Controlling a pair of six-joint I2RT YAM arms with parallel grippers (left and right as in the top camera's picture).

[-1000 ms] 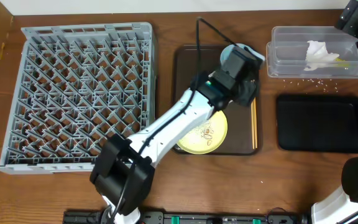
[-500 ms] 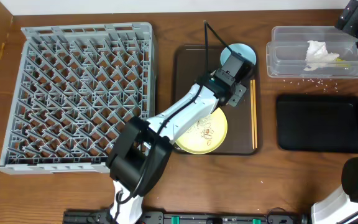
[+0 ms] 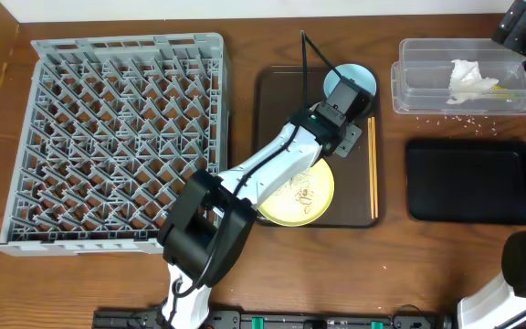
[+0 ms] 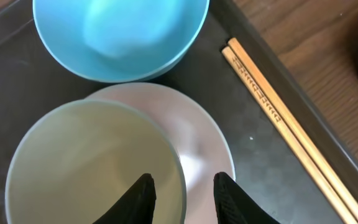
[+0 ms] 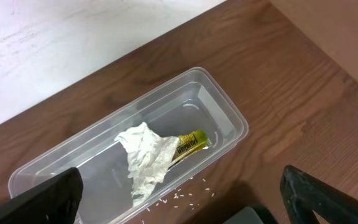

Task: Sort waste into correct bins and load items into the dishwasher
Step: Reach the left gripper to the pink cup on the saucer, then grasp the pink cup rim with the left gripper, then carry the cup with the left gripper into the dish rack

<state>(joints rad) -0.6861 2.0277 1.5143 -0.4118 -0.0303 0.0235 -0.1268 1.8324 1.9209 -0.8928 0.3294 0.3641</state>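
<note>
My left gripper [image 4: 182, 180] is open, its fingers straddling the rim of a white bowl [image 4: 86, 162] on the dark brown serving tray [image 3: 272, 100]. A second white round dish [image 4: 201, 140] lies partly behind that bowl. The light blue bowl [image 4: 120, 37] sits just beyond, and also shows in the overhead view [image 3: 354, 75]. Chopsticks [image 3: 373, 174] lie along the tray's right side, next to the yellow plate [image 3: 301, 194]. My right gripper [image 5: 179, 199] is wide open and empty above the clear tub [image 5: 222, 112], which holds the napkin [image 5: 145, 158] and the wrapper [image 5: 191, 142].
The grey dish rack [image 3: 117, 137] stands at the left. The black tray [image 3: 473, 180] sits in front of the clear tub. Rice grains [image 3: 464, 117] are scattered on the table between them. The left arm [image 3: 263, 174] stretches across the yellow plate.
The left arm has lowered and drawn in over the bowls on the brown tray, uncovering the blue bowl. It has barely moved in the last half second. The right arm is still.
</note>
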